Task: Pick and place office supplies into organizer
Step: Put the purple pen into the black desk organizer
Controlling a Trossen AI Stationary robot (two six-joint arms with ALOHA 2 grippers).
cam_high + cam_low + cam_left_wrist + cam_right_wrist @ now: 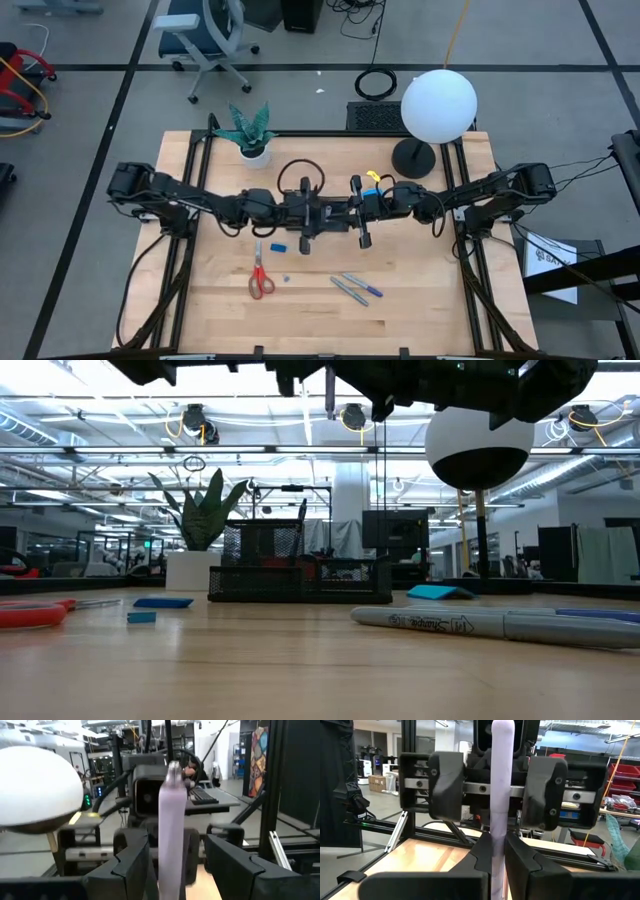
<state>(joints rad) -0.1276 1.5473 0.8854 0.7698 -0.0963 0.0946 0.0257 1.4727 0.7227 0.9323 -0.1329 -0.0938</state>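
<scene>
A handover is under way at frame centre, above the desk (420, 300): the right gripper (498, 851) is clenched on a pen (500, 795), which stands between the left gripper's (175, 857) released fingers. Next the left should close, the right let go, then carry it to the organizer (300, 575)

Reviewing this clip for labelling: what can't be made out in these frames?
- Organizer: in the high view both arms cover it; the low view shows only its side wall, so its contents are hidden.
- Pen, held upright by the shut right gripper between the open left gripper's fingers: its lower end is cut off in both wrist views.
- Tiny blue block: too small in the high view to make out.
</scene>
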